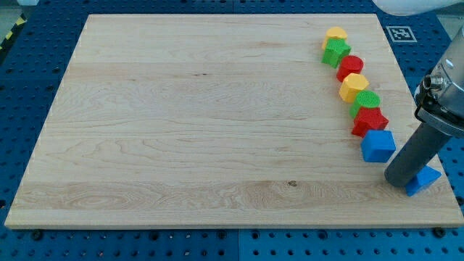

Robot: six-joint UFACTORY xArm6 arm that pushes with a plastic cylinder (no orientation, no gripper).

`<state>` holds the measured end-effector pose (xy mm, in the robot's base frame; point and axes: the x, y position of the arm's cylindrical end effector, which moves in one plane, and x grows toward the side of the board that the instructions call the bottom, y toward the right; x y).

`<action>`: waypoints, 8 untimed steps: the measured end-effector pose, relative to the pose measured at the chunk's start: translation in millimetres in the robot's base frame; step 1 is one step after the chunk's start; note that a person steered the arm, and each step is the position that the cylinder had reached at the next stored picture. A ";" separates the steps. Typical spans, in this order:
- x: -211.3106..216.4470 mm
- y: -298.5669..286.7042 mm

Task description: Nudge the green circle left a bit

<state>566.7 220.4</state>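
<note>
The green circle (366, 101) lies near the board's right edge, in a slanted row of blocks. Above it sit a yellow block (354, 86), a red round block (351, 67), a green star (336, 51) and a yellow block (335, 34). Below it, touching, is a red star (370, 121), then a blue cube (378, 145). My rod comes down from the right, and my tip (398, 180) rests on the board at the lower right. It is just left of a blue block (423, 178), right of and below the blue cube, and well below the green circle.
The wooden board (203, 123) lies on a blue perforated table. A white marker tag (399, 33) sits off the board's top right corner. The arm's grey body (444, 94) hangs over the right edge.
</note>
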 end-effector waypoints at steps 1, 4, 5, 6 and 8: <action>-8.6 -31.4; -122.9 -132.1; -202.1 -136.9; -281.5 -129.3; -320.1 -69.5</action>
<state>246.6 150.9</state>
